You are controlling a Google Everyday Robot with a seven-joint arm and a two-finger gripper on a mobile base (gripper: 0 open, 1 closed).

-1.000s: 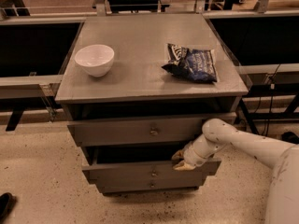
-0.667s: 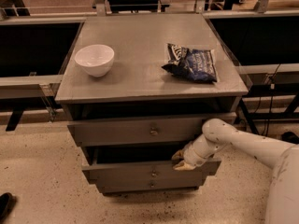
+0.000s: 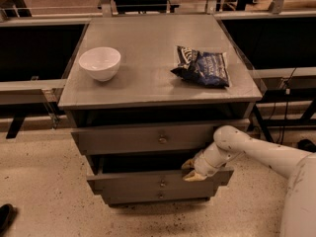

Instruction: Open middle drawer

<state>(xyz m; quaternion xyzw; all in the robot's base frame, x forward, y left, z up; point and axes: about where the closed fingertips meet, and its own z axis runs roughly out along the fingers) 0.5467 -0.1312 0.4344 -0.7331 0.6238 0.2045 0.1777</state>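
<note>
The grey cabinet has three drawer fronts stacked below its top. The middle drawer has a small brass knob and stands pulled out a little, with a dark gap above its front. My gripper is at the right end of that front's top edge. One tan fingertip lies above the edge and the other sits in front of the panel, and the gripper is opening at the edge. My white arm reaches in from the lower right.
The widest top drawer sits just above my wrist. The narrow bottom drawer sits below. A white bowl and a dark blue chip bag lie on the cabinet top. Speckled floor lies in front, and black railings stand on both sides.
</note>
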